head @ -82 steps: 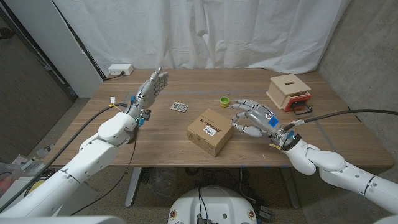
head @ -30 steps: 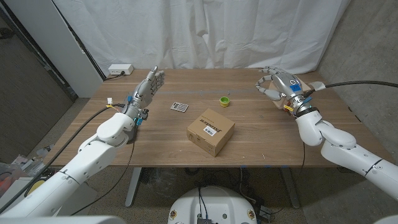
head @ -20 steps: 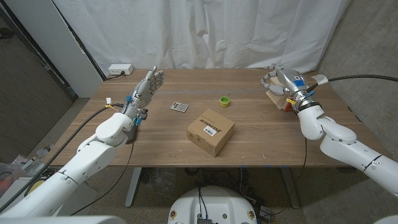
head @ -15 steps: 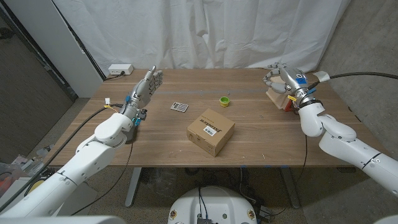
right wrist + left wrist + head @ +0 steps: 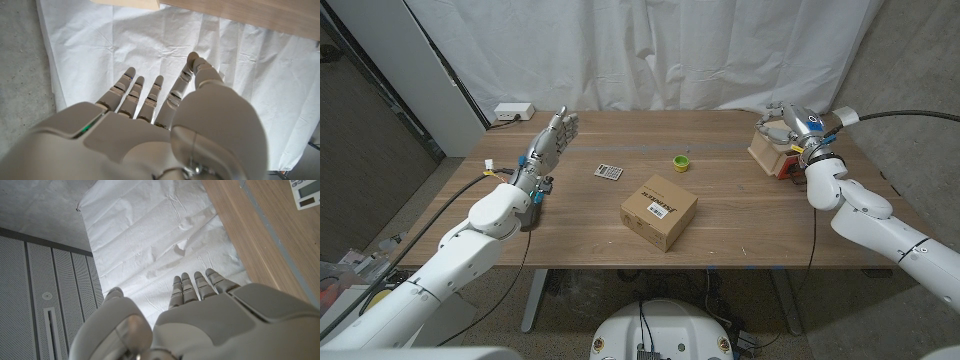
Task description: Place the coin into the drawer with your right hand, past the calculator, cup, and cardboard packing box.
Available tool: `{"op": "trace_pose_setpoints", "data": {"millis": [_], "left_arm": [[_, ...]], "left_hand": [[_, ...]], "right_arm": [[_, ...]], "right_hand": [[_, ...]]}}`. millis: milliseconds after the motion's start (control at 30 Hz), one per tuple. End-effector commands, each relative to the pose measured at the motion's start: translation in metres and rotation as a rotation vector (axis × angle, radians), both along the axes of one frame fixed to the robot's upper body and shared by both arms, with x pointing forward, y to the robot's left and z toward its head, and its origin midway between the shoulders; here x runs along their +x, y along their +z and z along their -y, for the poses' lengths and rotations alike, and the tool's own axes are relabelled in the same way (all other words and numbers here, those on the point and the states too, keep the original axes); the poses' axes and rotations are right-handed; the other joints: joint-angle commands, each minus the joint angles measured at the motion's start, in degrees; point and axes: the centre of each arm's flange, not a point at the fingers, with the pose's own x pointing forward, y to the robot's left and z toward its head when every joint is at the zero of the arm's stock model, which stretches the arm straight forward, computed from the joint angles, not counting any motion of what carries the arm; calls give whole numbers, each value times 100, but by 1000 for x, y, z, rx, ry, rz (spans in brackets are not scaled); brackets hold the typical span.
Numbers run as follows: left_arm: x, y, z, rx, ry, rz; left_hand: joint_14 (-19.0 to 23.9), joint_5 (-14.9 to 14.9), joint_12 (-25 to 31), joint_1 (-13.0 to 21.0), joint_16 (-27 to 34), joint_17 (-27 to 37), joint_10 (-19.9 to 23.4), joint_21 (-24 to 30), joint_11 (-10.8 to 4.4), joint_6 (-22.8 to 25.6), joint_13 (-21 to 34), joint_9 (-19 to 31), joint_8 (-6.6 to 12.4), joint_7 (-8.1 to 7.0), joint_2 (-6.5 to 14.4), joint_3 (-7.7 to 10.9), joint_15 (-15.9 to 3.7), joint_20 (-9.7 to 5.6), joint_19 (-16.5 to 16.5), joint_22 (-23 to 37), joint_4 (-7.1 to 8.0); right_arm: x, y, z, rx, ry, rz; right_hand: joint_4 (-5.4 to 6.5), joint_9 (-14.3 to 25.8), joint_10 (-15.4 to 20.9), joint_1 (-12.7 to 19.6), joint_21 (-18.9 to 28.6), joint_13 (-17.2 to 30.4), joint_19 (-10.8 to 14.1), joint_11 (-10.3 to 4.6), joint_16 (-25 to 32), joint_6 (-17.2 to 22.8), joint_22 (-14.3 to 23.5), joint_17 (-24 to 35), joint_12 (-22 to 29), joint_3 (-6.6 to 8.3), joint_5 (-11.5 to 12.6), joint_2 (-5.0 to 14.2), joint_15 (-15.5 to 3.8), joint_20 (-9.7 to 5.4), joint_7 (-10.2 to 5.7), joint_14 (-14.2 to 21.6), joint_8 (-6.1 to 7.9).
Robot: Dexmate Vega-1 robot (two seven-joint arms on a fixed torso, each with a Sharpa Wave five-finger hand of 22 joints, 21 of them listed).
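The right hand [image 5: 788, 122] is hovering over the wooden drawer box [image 5: 772, 152] at the table's [image 5: 740, 215] far right corner; its wrist view shows the thumb and index fingertips pinched together against the white curtain [image 5: 150, 45], and the coin cannot be made out. The left hand [image 5: 548, 143] is standing raised at the far left, fingers extended and holding nothing. The cardboard packing box [image 5: 659, 210] is lying mid-table with an unreadable barcode label, the green cup [image 5: 680, 160] and the calculator [image 5: 608, 171] beyond it.

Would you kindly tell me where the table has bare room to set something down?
The widest bare stretch lies between the cardboard box and the wooden drawer unit, in front of the green cup. Another runs along the near edge between the left arm and the box. The middle, around the calculator, cup and box, is crowded; the right hand is over the drawer unit.
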Motion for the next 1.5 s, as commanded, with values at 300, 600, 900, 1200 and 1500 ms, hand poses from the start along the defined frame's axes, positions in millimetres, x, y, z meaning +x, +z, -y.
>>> {"op": "trace_pose_setpoints", "data": {"millis": [300,600,900,1200,1500], "left_arm": [[-6,0,0,-5,20,2],[-9,-3,0,-6,29,-4],[-9,-3,1,-7,31,-7],[-8,1,4,2,29,-3],[-10,2,4,2,32,-3]], "left_hand": [[-35,37,-7,22,-1,23,11,-1,4,55,25,12,-13,-11,30,-26,-3,13,-30,33,-5],[-34,36,-10,26,0,23,2,-2,1,54,25,12,-13,-14,34,-36,2,10,-35,33,-5],[-35,36,-12,31,0,23,-2,-2,17,64,25,12,-9,-9,39,-44,4,9,-35,33,-6],[-40,36,-8,35,-2,23,6,-2,-7,62,25,12,-11,-6,44,-56,10,7,-37,33,-6],[-41,36,-9,40,-1,23,5,-1,-5,64,25,12,-10,-2,48,-65,10,5,-37,33,-7]], "right_arm": [[21,-9,38,120,-102,-80],[29,-9,47,150,-142,-106],[36,-14,52,145,-166,-129],[40,-17,58,150,-194,-139],[43,-18,61,157,-205,-144]], "right_hand": [[14,29,-19,28,-23,-2,-47,66,-14,110,16,19,-35,-21,-30,52,-130,-96,-139,-34,-12],[17,31,-70,29,-53,-1,-114,101,-32,104,13,17,-68,-30,-42,65,-96,-80,-140,-99,-29],[20,33,-79,27,-57,-1,-118,127,-29,106,12,16,-79,-37,-51,72,-92,-78,-137,-105,-36],[25,36,-86,23,-59,0,-118,135,-26,106,10,16,-89,-42,-59,84,-92,-77,-137,-111,-43],[28,38,-95,23,-60,1,-114,148,-14,79,9,16,-101,-47,-71,97,-94,-73,-139,-96,-62]]}}
